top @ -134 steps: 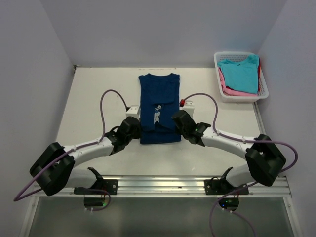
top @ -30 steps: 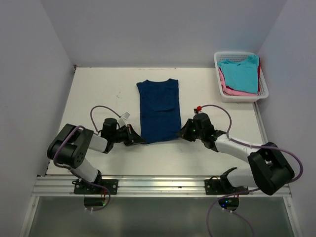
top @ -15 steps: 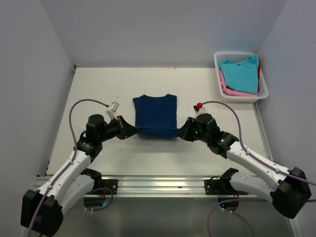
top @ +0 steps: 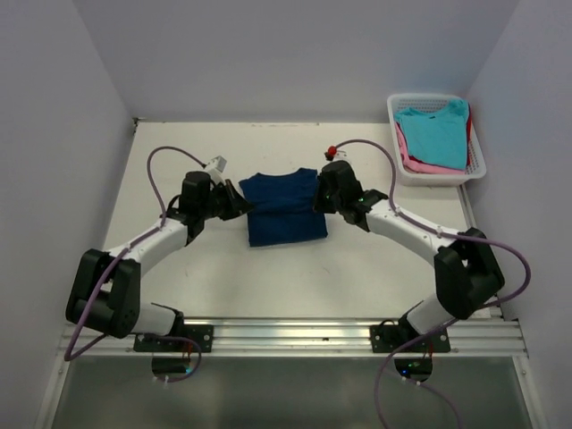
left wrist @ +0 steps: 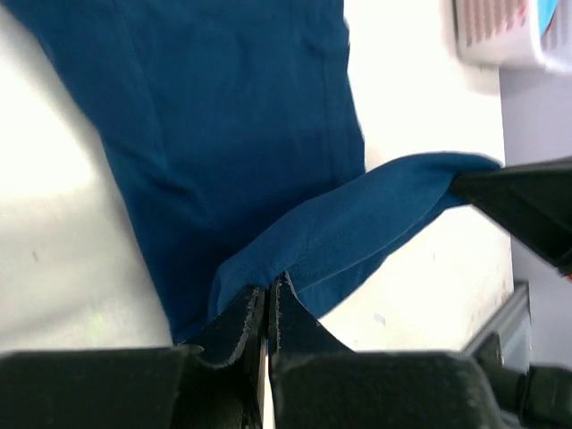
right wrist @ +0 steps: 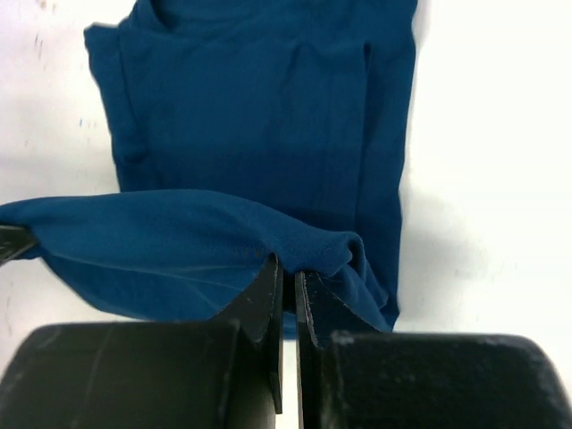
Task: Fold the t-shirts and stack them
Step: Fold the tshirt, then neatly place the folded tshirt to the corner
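While left hand [left wrist: 266,302] and right hand [right wrist: 288,279] grip navy tee [top: 284,211], basket [top: 437,177] holds turquoise tee [top: 435,132]

Four t-shirts (navy [top: 283,207], turquoise [top: 433,132], pink [top: 418,165], red [top: 468,123]), one basket [top: 434,177], and two arms, left [top: 152,241] and right [top: 404,229].

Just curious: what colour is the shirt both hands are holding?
The t-shirt is navy blue, with no print showing; the right wrist view shows it best.

Bare table [top: 295,277] spreads open in front of the shirt [top: 284,210] and along the left. The basket [top: 427,96] fills the far right corner, and walls [top: 54,134] close three sides.
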Available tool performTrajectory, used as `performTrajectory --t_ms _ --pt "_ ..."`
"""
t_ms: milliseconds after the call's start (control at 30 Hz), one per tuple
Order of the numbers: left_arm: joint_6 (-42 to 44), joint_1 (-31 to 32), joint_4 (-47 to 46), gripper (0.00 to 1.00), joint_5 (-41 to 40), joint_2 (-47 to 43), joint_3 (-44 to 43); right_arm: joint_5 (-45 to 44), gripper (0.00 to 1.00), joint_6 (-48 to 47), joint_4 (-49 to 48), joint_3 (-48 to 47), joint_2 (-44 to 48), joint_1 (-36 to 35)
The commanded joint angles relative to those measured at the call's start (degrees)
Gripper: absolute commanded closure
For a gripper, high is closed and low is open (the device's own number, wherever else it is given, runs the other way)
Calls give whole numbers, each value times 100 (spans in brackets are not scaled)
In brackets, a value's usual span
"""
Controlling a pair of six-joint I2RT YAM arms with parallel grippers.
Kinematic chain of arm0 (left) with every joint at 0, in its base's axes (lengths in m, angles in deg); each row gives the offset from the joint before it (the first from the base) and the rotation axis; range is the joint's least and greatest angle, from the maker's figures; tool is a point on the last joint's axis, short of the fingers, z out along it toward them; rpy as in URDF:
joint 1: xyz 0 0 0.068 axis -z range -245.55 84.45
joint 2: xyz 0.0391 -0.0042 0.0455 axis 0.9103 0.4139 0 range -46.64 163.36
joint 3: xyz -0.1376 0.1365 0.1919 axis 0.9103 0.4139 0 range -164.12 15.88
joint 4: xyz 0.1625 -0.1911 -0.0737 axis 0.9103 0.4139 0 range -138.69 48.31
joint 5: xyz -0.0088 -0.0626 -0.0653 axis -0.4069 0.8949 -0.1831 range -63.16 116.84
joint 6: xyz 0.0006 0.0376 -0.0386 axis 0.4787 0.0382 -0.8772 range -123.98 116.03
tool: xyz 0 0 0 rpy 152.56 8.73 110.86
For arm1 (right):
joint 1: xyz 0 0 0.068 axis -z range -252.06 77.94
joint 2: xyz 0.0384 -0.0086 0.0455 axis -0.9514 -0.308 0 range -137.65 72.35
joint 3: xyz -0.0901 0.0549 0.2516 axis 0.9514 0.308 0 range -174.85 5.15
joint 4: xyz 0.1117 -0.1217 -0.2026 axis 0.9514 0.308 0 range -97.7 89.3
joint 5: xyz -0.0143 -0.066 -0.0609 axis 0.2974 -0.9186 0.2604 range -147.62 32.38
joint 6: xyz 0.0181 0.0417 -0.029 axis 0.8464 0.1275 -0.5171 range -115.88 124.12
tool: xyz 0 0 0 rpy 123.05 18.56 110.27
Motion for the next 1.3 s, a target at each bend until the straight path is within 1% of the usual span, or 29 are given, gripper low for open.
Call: performTrajectory --t_ms 0,167,300,400,433,467,500,533,567,600,633,667,700,733,767,800,833,900,933,1000,1033,1067,1133,1167,1267 --pt "216 -150 -601 100 -612 274 -721 -318 100 -507 -335 -793 -555 199" --pt "313 -221 -540 100 -657 995 -1467 -89 100 -675 -397 -1609 -1260 384" --pt "400 -335 -522 100 -692 1627 -1908 113 100 -745 -222 -2322 -1963 586" --pt "418 -431 -619 100 -692 2216 -2347 210 100 -798 -29 -3077 -2613 692" --pt "418 -467 -584 100 -709 2618 -2705 175 100 -789 7 -3566 -2998 727" --pt "409 -554 -610 100 -744 3057 -2917 140 100 -789 50 -3850 -3210 805" --pt "374 -607 -628 100 -806 3061 -3155 61 100 -755 112 -4175 -3439 832" --pt "296 -668 -637 95 -937 3514 -3635 -35 93 -693 208 -4978 -4041 885" --pt "208 -739 -854 84 -964 3727 -3840 -97 70 -580 427 -5430 -4317 972" --pt "-45 -896 -891 66 -964 3895 -4051 -80 24 -544 551 -5861 -4642 1017" --pt "-143 -993 -891 62 -938 4079 -4236 -106 8 -509 735 -6701 -4897 1052" --pt "-179 -1064 -944 58 -860 4055 -4421 -89 1 -552 902 -7005 -5257 1078" --pt "-66 -1126 -970 50 -894 3976 -4414 -89 1 -596 982 -7156 -5278 1105" --pt "-4 -1117 -962 45 -999 3688 -4370 -89 1 -631 809 -6783 -5174 1096" --pt "48 -1117 -1171 38 -1139 3503 -4065 -72 1 -683 433 -6292 -4624 1096" --pt "110 -1109 -1338 36 -1131 3318 -3853 -63 1 -684 -476 -5748 -4340 1105" --pt "145 -1117 -1409 28 -1131 3020 -3538 -28 1 -684 -807 -4933 -4059 1096" --pt "233 -1109 -1428 27 -1053 2729 -3220 -1 1 -771 -1082 -4322 -3558 1105" --pt "251 -1117 -1428 27 -957 2666 -3105 34 1 -772 -1083 -4118 -3434 1096" --pt "269 -1100 -1594 27 -658 2570 -2851 86 1 -798 -1433 -3679 -3039 1079" --pt "269 -1082 -1621 27 -431 2543 -2684 182 1 -816 -1530 -3320 -2958 1079" --pt "269 -1073 -1664 27 -385 2551 -2595 236 1 -824 -1583 -3203 -2888 1079" --pt "234 -1021 -1735 27 -236 2621 -2420 350 1 -825 -1540 -3167 -2939 1070" --pt "190 -1012 -1822 27 -148 2665 -2375 437 1 -842 -1348 -3245 -2992 1087" --pt "49 -1012 -1955 28 361 2937 -2339 692 6 -869 -909 -3824 -3396 1096"
